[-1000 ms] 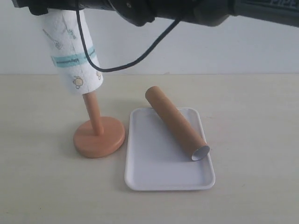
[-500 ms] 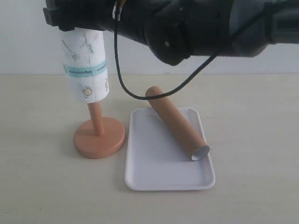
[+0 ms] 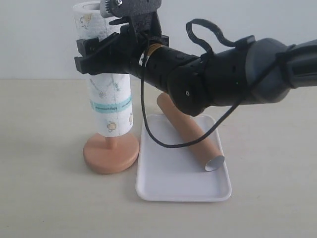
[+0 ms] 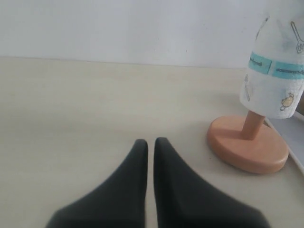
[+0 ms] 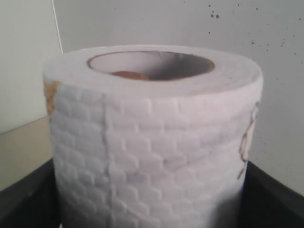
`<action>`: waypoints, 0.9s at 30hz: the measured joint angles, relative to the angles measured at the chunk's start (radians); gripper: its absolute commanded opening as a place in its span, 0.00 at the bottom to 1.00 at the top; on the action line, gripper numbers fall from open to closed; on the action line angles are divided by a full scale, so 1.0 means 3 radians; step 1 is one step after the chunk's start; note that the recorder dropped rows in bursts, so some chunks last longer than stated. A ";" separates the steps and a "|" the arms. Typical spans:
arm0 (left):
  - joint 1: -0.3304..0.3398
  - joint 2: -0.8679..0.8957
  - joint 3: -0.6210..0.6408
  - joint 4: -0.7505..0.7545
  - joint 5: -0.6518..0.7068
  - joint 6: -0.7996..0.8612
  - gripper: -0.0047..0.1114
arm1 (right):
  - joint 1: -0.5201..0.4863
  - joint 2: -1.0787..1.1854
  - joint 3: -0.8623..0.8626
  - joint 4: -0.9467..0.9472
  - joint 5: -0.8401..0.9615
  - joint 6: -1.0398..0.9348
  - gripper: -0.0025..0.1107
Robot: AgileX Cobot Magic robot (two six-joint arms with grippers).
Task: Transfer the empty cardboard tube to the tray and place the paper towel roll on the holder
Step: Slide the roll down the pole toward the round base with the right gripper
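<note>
Surface [image 3: 44, 198]: pale and bare apart from the items listed.

Right arm [image 3: 233, 74]: reaches across the middle of the exterior view to the holder and hides the far end of the tube.

Tray [image 3: 168, 183]: flat on the surface, just beside the holder's base.

Roll [image 3: 109, 104]: upright and threaded over the holder's dowel. Its lower end hangs clear of the base, with a short length of dowel showing beneath it.

Tube [image 3: 195, 141]: lies diagonally in the tray, open near end by the right rim.

Holder [image 3: 110, 153]: stands upright, base flat on the surface.

Right tool [image 3: 99, 54]: clenched on the roll's upper part, one finger on each side.

Left tool [image 4: 150, 141]: fingers drawn together with only a thin slit between them. It holds nothing and sits well above the surface, near the holder but apart from it.

Progress: the tube step appears done. The roll step is judged nearly done. What remains is to lower the roll onto the base and release it.

View differences:
- The right wrist view alone looks into the core, where a brown dowel tip [image 5: 130, 74] sits inside. This confirms the threading, which the exterior view only implies.
- The left wrist view alone shows the left tool.
- Only the exterior view shows most of the tube and the tray.
</note>
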 measured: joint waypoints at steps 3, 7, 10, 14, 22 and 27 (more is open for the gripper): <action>0.0000 0.0000 0.0000 0.0000 0.0000 0.0000 0.08 | 0.0000 -0.0002 0.0040 0.0055 -0.0037 -0.0013 0.02; 0.0000 0.0000 0.0000 0.0000 0.0000 0.0000 0.08 | 0.0000 0.0050 0.0040 0.0094 -0.0107 -0.0027 0.02; 0.0000 0.0000 0.0000 0.0000 0.0000 0.0000 0.08 | 0.0000 0.0199 0.0040 0.0102 -0.0152 -0.0002 0.14; 0.0000 0.0000 0.0000 0.0000 0.0000 0.0000 0.08 | 0.0000 0.0290 0.0059 0.0108 -0.0153 0.0095 0.57; 0.0000 0.0000 0.0000 0.0000 0.0000 0.0000 0.08 | 0.0000 0.0290 0.0059 0.0102 -0.0185 0.0281 0.64; 0.0000 0.0000 0.0000 0.0000 0.0000 0.0000 0.08 | 0.0000 0.0234 0.0059 0.0102 -0.0156 0.0313 0.64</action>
